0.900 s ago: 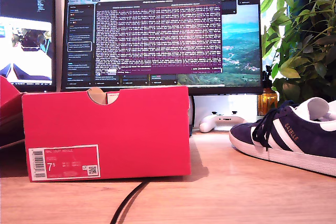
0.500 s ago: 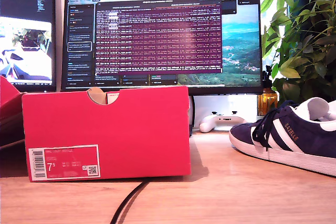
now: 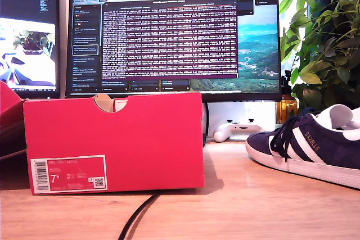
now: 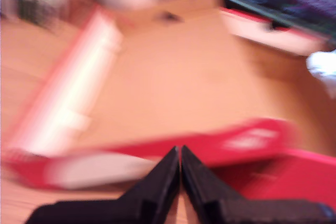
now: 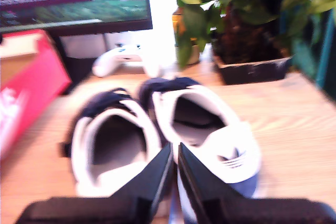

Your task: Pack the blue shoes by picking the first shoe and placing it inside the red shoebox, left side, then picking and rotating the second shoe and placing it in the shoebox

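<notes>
Presently, a large bright red cardboard shoebox (image 3: 114,141) with a half-round notch in its top edge and a white "7.5" barcode label (image 3: 68,173) is seen standing on the light wooden table (image 3: 236,206) toward the exterior view's left. One navy suede low sneaker (image 3: 308,147) with white stripes, a white sole and gold lettering is set on the table at the exterior view's right, well apart from the shoebox. In the second wrist view both sneakers are shown side by side, heels toward the camera: the first sneaker (image 5: 111,142) nearer the shoebox (image 5: 29,85), the second sneaker (image 5: 207,124) just beside it. The second pincer (image 5: 174,153) is held above the heels, its tips closed together with nothing between them. The first pincer (image 4: 180,157) is likewise closed and empty, held above the rim of the open shoebox (image 4: 220,142), whose brown interior is bare; this view is blurred. Behind are noted a wide black monitor (image 3: 174,37), a white game controller (image 3: 239,129), a leafy green potted plant (image 3: 323,32) and a black cable (image 3: 138,217) on the table.
</notes>
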{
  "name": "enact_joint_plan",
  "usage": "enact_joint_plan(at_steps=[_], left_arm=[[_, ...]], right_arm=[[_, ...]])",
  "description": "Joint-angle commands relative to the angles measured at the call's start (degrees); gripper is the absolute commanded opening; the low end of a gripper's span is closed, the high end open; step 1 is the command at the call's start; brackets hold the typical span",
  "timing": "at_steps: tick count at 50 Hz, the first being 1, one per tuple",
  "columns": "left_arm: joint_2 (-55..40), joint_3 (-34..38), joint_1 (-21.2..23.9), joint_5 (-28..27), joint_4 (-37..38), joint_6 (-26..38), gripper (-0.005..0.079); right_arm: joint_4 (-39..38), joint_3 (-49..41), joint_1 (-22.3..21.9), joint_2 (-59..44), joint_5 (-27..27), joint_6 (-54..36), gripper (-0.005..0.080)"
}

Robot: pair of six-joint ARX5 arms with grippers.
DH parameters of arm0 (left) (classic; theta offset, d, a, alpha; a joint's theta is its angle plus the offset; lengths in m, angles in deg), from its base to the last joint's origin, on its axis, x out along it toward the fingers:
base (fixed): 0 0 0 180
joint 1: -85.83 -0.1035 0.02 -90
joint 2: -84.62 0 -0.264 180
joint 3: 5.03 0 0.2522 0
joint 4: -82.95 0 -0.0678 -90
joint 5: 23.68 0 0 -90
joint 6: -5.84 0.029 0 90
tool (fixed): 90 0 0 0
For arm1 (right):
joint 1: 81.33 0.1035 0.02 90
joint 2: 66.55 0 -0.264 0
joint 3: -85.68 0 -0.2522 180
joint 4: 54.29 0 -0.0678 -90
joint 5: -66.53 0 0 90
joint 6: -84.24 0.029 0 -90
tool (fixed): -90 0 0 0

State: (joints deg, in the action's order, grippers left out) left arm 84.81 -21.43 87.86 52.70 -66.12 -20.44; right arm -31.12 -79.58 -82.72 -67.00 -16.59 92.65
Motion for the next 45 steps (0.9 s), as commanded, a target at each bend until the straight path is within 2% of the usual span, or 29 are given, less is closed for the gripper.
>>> enact_joint_plan(at_steps=[1,8,17,25,35,45], left_arm=[[0.5,1.8,0.3,-3.4,0.5,-2.1,-0.0020],[0.5,1.8,1.8,-8.7,0.7,-2.3,-0.0020],[-1.7,1.8,4.0,-8.9,0.7,-2.2,-0.0020],[-8.0,1.9,5.3,-8.4,-0.1,-0.4,-0.0020],[-17.6,2.7,5.4,-8.4,-12.2,-0.2,-0.0020],[-27.7,2.7,5.5,-8.2,-22.4,2.3,-0.0020]], right_arm=[[-1.2,-0.7,0.3,0.4,0.7,6.4,-0.0012],[-2.3,-0.7,0.3,0.4,2.0,13.4,-0.0012],[-5.0,-0.6,0.3,0.4,6.7,14.4,-0.0012],[-7.0,0.4,0.3,0.4,6.5,14.3,-0.0005],[-4.3,3.5,0.3,0.3,6.8,14.0,-0.0001],[-2.8,7.4,0.7,0.2,12.2,12.4,0.0000]])
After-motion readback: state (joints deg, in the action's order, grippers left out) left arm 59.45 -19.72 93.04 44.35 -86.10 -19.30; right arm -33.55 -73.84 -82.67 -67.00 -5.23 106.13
